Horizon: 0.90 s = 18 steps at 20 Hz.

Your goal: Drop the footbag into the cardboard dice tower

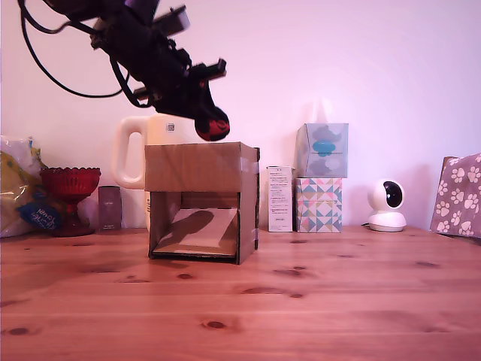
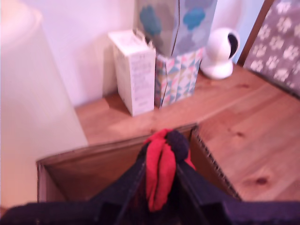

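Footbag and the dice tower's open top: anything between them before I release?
Nothing. In the exterior view the footbag, clamped in the gripper, hangs just above the cardboard dice tower. The wrist view shows only the open top beneath it.

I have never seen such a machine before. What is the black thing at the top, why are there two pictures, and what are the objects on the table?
The black thing is a robot arm; its end is a pincer that grips. One picture comes from a camera standing in front of the table. The other comes from a camera on the arm's wrist, looking down past the pincer. The pincer is shut on the footbag, a small soft red and black ball, held just above the open top of the cardboard dice tower. On the wooden table there are also a red glass goblet, a white jug behind the tower, two stacked tissue boxes and a small white camera.
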Each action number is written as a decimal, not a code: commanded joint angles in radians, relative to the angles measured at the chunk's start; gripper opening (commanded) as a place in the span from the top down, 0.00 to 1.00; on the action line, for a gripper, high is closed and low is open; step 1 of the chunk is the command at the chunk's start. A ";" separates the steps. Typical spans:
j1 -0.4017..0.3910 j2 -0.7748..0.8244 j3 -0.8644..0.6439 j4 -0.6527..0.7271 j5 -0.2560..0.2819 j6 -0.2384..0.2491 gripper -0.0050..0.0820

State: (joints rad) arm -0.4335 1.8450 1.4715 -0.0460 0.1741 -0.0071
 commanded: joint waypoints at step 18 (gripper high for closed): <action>0.005 -0.074 0.072 -0.368 0.073 0.079 0.97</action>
State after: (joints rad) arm -0.4294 1.8118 1.5681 -0.4236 0.2394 0.0635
